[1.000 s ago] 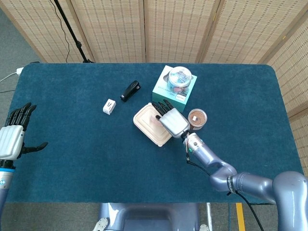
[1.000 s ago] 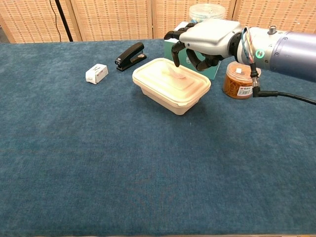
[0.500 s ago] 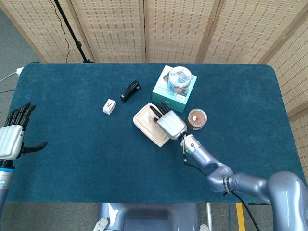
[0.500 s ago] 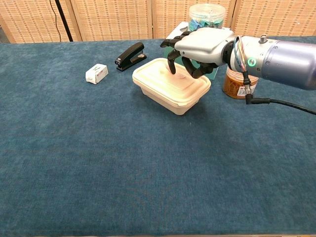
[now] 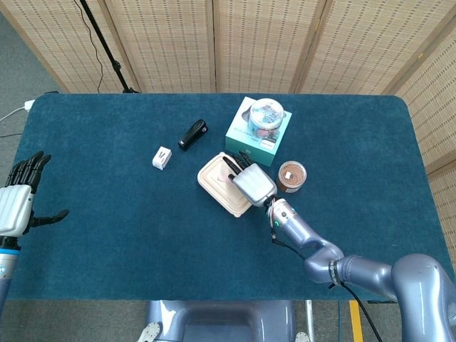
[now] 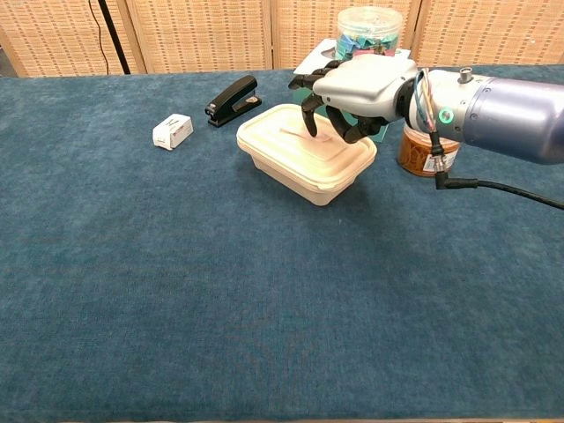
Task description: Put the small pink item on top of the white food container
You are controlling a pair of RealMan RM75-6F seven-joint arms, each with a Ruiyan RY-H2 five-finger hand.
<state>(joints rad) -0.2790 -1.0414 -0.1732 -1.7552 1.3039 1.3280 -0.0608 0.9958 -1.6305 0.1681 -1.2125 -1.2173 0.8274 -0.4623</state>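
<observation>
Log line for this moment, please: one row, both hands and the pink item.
right hand: over white food container, fingers curled down at lid | small pink item: on lid beneath fingers, grip unclear | left hand: open, far left, idle

right hand (image 6: 357,85) over white food container (image 6: 304,152), fingers (image 6: 310,113) curled

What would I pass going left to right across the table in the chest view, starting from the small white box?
small white box → black stapler → white food container → right hand curled above the container's far right part → brown jar. The teal box and clear jar behind the hand overlap it, so I left them out.
</observation>
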